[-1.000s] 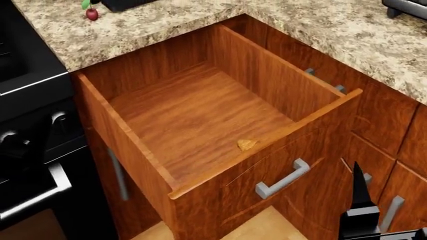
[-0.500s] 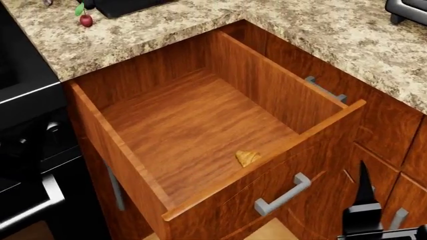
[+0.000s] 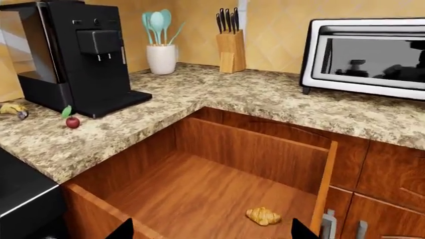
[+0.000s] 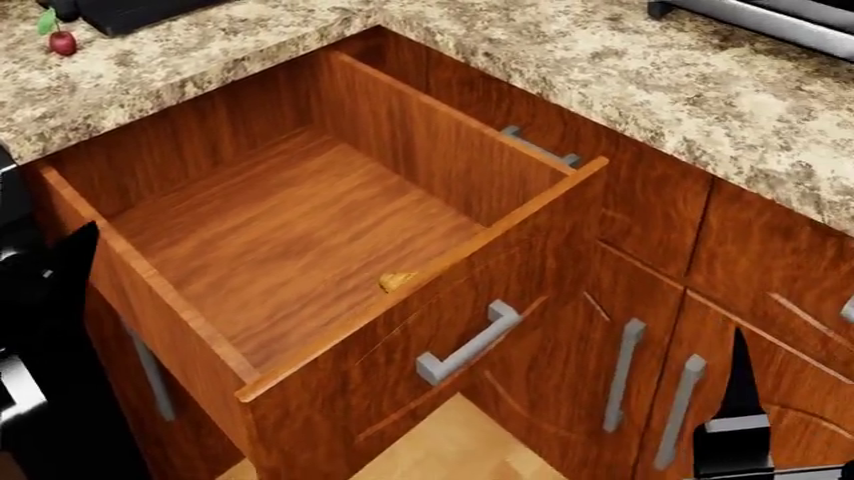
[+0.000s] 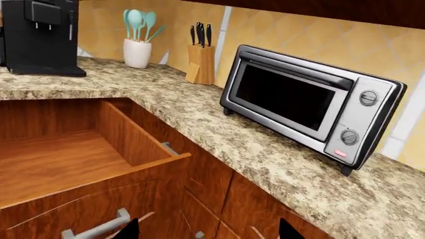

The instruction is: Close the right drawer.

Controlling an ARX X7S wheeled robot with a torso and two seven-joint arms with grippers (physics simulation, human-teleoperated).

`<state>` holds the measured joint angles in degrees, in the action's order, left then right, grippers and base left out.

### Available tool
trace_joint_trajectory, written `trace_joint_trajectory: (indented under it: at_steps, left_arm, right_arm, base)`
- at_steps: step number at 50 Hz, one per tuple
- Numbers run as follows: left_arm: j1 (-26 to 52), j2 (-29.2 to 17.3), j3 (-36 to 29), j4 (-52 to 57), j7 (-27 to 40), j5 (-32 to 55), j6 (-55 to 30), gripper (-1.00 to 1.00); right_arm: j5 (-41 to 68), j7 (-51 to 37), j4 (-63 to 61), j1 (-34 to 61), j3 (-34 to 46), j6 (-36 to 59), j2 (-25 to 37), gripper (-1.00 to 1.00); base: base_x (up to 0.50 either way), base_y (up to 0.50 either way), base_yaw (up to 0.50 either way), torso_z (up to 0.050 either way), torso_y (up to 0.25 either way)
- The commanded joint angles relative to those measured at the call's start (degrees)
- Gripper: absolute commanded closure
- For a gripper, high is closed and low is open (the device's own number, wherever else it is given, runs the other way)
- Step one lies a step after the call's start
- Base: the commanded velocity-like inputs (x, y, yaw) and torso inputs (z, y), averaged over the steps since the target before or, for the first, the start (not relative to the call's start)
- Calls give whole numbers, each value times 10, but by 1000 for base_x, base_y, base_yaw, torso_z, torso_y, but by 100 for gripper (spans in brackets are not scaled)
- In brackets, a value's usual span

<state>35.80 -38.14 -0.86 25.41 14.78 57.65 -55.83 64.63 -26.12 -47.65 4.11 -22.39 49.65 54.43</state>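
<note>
The left gripper (image 3: 209, 230) shows two fingertips apart, over the drawer (image 4: 300, 235); the drawer stands fully pulled out under the counter corner (image 4: 561, 70), a small pastry (image 4: 396, 282) inside near its front; the right gripper (image 5: 207, 229), also spread, holds nothing; a push off-centre from the handle (image 4: 467, 343) might skew and jam it.
</note>
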Motion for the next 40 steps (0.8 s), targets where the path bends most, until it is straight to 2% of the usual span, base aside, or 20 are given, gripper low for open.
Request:
trace_joint_trajectory:
  at_steps: [1,5,20,40]
  left_arm:
    - [11,0,-1,-4,2,3,-2,-100]
    - [13,-2,0,-10,-1,3,-1,-100]
    - [13,-4,0,-17,-4,6,2,-100]
    - [13,6,-7,-14,10,5,2,-100]
  right_arm:
    - [-14,-10,-1,6,14,1,-1,-100]
    - [6,-13,2,10,-1,-15,-21,-100]
    - [4,-33,-14,33,15,0,4,-100]
    - [2,-30,-12,41,43,7,12,-100]
  base:
    - [0,0,0,0,0]
    - [0,0,0,0,0]
    - [16,-16,0,0,0]
    - [146,-100,0,0,0]
